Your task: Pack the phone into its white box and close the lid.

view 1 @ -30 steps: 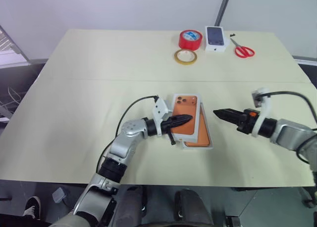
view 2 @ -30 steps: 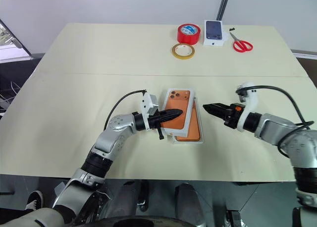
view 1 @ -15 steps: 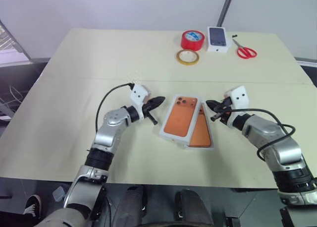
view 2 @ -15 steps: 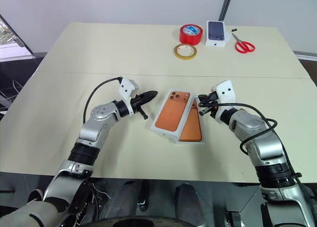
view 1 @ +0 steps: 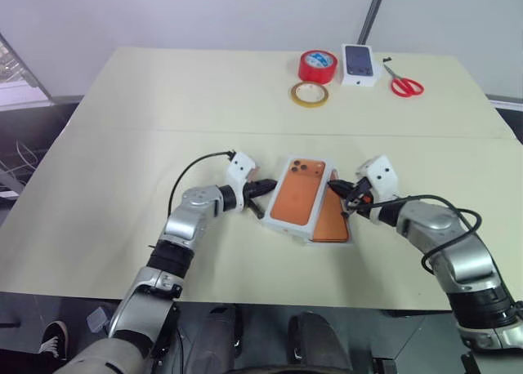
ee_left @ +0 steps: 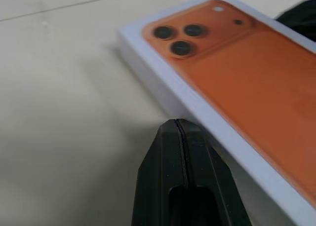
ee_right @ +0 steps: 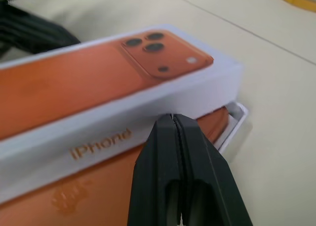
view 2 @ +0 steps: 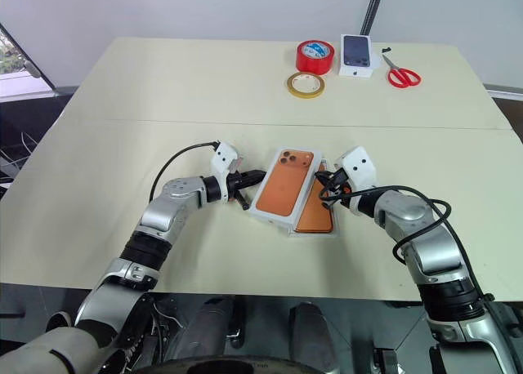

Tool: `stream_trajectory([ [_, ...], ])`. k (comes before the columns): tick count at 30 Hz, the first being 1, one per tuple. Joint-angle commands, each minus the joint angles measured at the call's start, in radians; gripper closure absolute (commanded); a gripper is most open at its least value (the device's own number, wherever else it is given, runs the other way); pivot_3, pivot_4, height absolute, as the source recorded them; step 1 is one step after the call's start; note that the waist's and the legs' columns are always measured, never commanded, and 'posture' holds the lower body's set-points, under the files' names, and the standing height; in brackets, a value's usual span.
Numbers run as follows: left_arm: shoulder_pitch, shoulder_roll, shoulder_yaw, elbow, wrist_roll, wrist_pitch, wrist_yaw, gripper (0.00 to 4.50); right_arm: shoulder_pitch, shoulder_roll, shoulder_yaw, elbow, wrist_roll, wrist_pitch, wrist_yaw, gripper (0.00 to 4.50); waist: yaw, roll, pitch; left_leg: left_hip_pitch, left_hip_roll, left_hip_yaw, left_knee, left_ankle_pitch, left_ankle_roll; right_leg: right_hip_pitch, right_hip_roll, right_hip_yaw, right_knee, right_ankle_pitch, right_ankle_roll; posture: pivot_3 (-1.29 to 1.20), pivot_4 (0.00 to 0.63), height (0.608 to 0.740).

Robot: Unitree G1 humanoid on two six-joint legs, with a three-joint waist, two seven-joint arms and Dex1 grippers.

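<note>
Phone (view 1: 333, 220): where is it? (A)

In the white box (ee_right: 237, 118), under the lid (view 1: 299, 196). Only an orange strip of it shows, past the lid's right long side. (B)

Lid seated? (A)

No. It rests on top but skewed, so it overhangs the white box on its left side and leaves the right side uncovered. My judgement: the step in hand is squaring the lid up before pressing it down. (B)

Pincers? (A)

Both have their fingers pressed together and hold nothing. The left gripper (view 1: 270, 186) sits just beside the lid's left long wall. The right gripper (view 1: 337, 184) is at the lid's right wall, near the far corner. I cannot tell whether it touches. (B)

How to do it well? (A)

Use the shut tips as pushers on opposite walls, low on the cardboard and away from the printed top. Turn the lid gently until its walls run parallel to the white box's rim. Lower it only once all four corners line up. Pushing on one side alone would probably drag the white box along with it. (B)

Orientation? (A)

The lid's long axis runs near-to-far, with the printed camera cluster at the far end and the near end swung to the robot's left. The phone's long axis runs nearly straight near-to-far. Its camera end is hidden under the lid. (B)
</note>
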Motion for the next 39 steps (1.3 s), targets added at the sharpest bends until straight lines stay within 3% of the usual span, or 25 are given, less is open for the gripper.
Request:
stream_trajectory([
  [1, -0.007, -0.019, -0.024, -0.058, -0.013, -0.005, -0.033, 4.50, 0.006, 0.001, -0.039, -0.055, 0.014, 0.017, 0.010, 4.47, 0.000, 0.000, 0.000, 0.000, 0.000, 0.000, 0.000, 0.000, 0.000, 0.000, 0.000, 0.000, 0.000, 0.000, 0.000, 0.00, 0.150, 0.728],
  [18, 0.038, -0.014, -0.076, -0.192, -0.013, 0.073, -0.069, 4.50, 0.047, -0.033, -0.079, -0.028, -0.050, -0.004, 0.061, 4.47, 0.000, 0.000, 0.000, 0.000, 0.000, 0.000, 0.000, 0.000, 0.000, 0.000, 0.000, 0.000, 0.000, 0.000, 0.000, 0.00, 0.150, 0.728],
  [39, 0.057, -0.010, -0.078, -0.223, -0.028, 0.060, -0.071, 4.50, 0.104, -0.051, -0.108, -0.042, -0.082, -0.006, 0.087, 4.47, 0.000, 0.000, 0.000, 0.000, 0.000, 0.000, 0.002, 0.000, 0.000, 0.001, 0.000, 0.000, 0.001, 0.000, 0.000, 0.00, 0.150, 0.728],
])
